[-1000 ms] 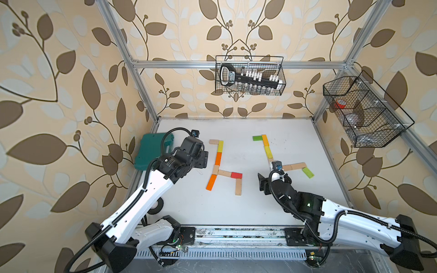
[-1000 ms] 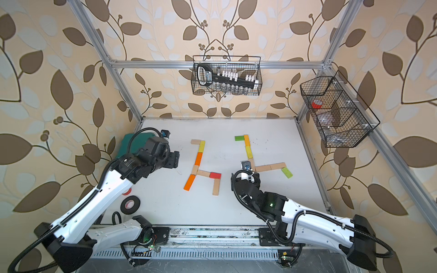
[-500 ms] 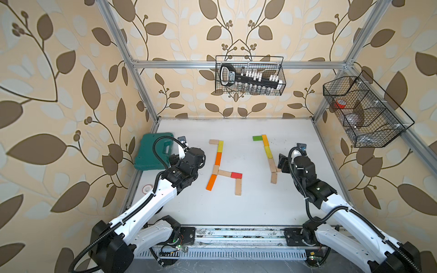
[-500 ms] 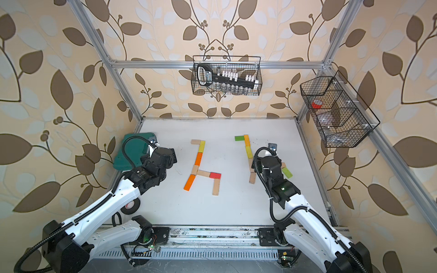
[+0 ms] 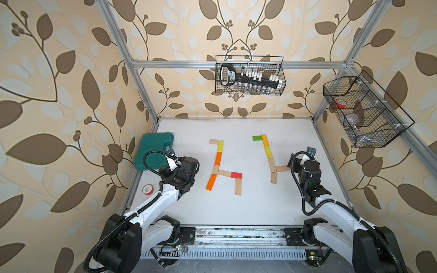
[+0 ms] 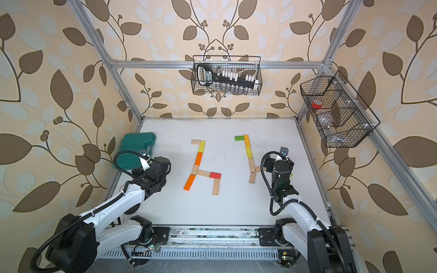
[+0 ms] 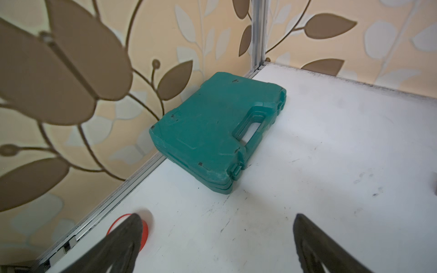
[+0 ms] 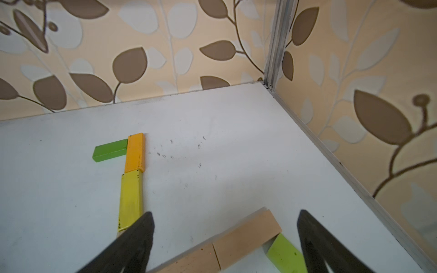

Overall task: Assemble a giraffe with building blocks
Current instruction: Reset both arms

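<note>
In both top views small flat wooden planks (image 5: pixel 218 158) (image 6: pixel 198 158), plain and painted, form two branching figures mid-desk (image 5: pixel 248 208). The left wrist view shows the left gripper (image 7: pixel 217 218) gaping empty near a green plastic case (image 7: pixel 208 127) at the desk's left edge. The right wrist view shows the right gripper (image 8: pixel 223 216) spread unclenched over beige planks (image 8: pixel 246 234).

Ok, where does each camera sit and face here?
Top views: high in front, looking down on the table; left arm and right arm show.
Left wrist: on the left arm, facing the green case; open left pincer shows.
Right wrist: on the right arm, facing the far corner; open right pincer shows.
Shared: the green block appears there and in both top views.
</note>
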`<state>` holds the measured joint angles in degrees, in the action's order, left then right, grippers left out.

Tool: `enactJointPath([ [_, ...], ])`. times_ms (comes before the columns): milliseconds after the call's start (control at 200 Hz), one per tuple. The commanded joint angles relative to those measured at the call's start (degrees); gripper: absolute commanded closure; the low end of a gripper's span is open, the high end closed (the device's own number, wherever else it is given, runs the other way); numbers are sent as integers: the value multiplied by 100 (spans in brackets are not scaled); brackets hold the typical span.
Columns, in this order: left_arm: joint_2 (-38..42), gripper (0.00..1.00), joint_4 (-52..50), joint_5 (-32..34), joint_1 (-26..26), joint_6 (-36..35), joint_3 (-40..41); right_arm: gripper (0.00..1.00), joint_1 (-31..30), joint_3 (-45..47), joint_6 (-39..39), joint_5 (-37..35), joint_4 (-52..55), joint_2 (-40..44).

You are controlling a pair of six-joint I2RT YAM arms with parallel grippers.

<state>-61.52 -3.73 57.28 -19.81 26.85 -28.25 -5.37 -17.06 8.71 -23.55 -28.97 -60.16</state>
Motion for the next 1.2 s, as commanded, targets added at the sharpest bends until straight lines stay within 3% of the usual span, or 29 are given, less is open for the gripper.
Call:
enactJointPath([
  [0, -70, 1, 1254, 142, 121, -527, 265, 8, 111, 160, -191, 127, -1164, -369],
  [220, -761, 1, 3003, -531, 438, -1141, 864, 7, 188, 265, -391, 317, -2053, -1046],
  [405, -1047, 1, 3641, -1137, 617, -1587, 868, 7, 188, 207, -435, 492, -2602, -1744],
  [595, -1287, 1, 4134, -1309, 727, -1945, 886, 8, 199, 86, -519, 635, -2911, -2235],
  [705, -1789, 1, 5224, -1564, 995, -2016, 1128, 8, 194, 110, -520, 676, -3038, -2349],
  [785, -1842, 1, 4319, -1895, 1020, -1965, 682, 8, 227, 82, -524, 757, -3023, -2366],
  [895, -2066, 1, 4152, -2208, 1050, -2137, 445, 9, 353, 57, -465, 1016, -2951, -2384],
  [980, -2066, 2, 4504, -2896, 1067, -2488, 572, 9, 577, 206, -422, 1606, -3153, -2397],
  [1055, -2215, 1, 4516, -3188, 1159, -2480, 584, 9, 660, 473, -485, 1888, -4010, -2669],
  [1085, -2206, 2, 4536, -3427, 1227, -2472, 622, 2, 663, 435, -484, 1877, -3874, -2607],
  [1120, -2318, 1, 4845, -3811, 1336, -2452, 820, 1, 669, 380, -450, 1872, -3548, -2518],
  [1160, -2722, 1, 5813, -3686, 1401, -2627, 946, 1, 676, 405, -450, 1867, -3704, -2569],
  [1195, -2636, 1, 5372, -3711, 1400, -2545, 802, 1, 671, 405, -451, 1875, -3665, -2549],
])
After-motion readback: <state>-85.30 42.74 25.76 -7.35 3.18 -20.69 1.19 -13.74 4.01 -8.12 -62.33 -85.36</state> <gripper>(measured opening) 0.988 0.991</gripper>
